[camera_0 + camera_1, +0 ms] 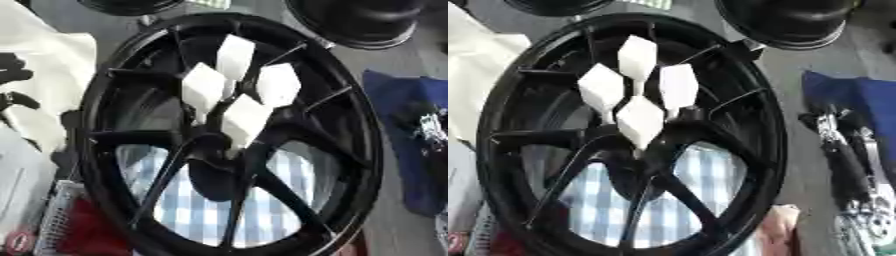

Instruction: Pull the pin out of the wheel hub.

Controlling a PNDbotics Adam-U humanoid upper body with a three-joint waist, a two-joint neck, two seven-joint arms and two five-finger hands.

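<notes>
A large black spoked wheel hub (114, 150) fills most of both views and lies tilted. Several white diamond-shaped pins stand clustered at its centre, one of them lowest and nearest (245, 120), another topmost (637, 57). My right hand (852, 165), black and silver, rests at the right edge over a blue cloth. It is well apart from the hub, its fingers are fairly straight, and it holds nothing. No hand touches any pin. My left hand's black fingers show at the left edge.
A blue cloth (394, 95) lies right of the hub. White cloth (44, 50) covers the left side. A blue-and-white checked cloth (197, 210) shows through the spokes. Another black round part (789, 20) sits at the top right, and something red (83, 230) at the lower left.
</notes>
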